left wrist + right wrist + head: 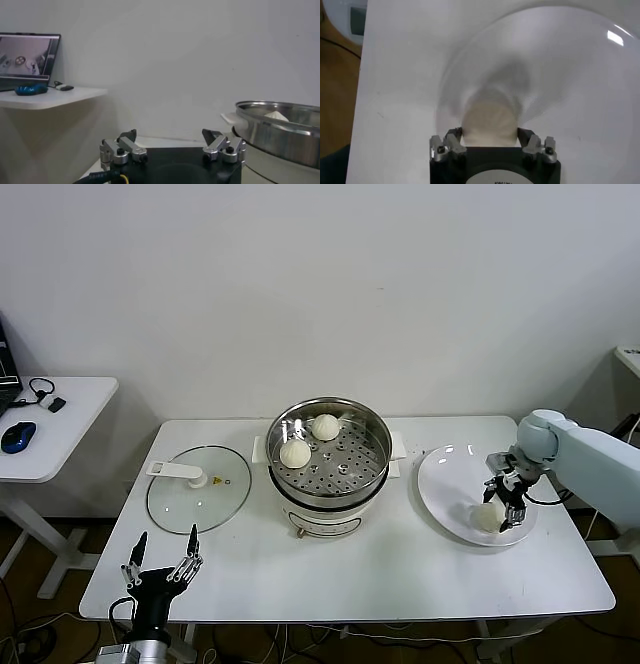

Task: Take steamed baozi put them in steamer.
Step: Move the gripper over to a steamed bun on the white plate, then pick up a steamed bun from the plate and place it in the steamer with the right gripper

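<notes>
Two steamed baozi (325, 426) (295, 453) lie on the perforated tray of the steel steamer (325, 502) at the table's middle. Another baozi (486, 518) rests on the white plate (450, 479) at the right. My right gripper (503, 506) is down on the plate, its jaws starting to close around this baozi (489, 125); the right wrist view shows it between the still open jaws over the plate (560, 75). My left gripper (160, 564) waits open at the table's front left corner. From the left wrist, that gripper (172, 142) holds nothing, with the steamer (280, 132) beyond.
A glass lid (198, 488) with a white handle lies flat left of the steamer. A side table (60, 454) at far left carries a blue mouse (18, 436) and a laptop (27, 54). The white wall stands close behind.
</notes>
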Controlling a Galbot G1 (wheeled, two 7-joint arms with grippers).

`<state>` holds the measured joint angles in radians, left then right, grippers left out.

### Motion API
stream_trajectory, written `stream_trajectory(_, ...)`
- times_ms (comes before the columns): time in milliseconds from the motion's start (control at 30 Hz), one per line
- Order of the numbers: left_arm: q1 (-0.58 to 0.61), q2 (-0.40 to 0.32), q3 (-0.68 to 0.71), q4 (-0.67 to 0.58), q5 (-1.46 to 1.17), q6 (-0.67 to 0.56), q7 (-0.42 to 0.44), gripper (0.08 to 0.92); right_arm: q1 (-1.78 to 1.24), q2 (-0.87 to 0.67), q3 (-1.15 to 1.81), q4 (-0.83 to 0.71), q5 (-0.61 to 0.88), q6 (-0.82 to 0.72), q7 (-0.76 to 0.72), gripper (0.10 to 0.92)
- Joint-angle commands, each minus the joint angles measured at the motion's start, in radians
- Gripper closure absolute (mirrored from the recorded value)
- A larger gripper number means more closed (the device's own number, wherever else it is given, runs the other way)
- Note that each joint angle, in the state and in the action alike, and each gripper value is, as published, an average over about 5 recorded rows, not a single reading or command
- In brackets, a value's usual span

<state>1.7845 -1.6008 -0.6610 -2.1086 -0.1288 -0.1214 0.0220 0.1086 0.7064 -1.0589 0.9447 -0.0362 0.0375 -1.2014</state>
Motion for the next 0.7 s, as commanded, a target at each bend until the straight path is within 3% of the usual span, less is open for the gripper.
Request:
stream_trajectory(33,-0.003,-0.001,0.002,0.001,0.003,0.002,0.000,0.177,-0.001,0.002,0.009,-0.001,-0.002,0.002,-0.002,0.346)
stream_trajectory(367,-0.004,-0.001,0.003,0.006,0.003,0.001,0.000,0.177,0.085,-0.034,-0.043,0.080,0.038,0.016,-0.009,0.370)
stream_trajectory(700,-0.013,-0.001,0.004,0.004,0.005,0.005,0.001,0.177,0.505,-0.050,-0.345,0.293,0.166,0.111,-0.042,0.372)
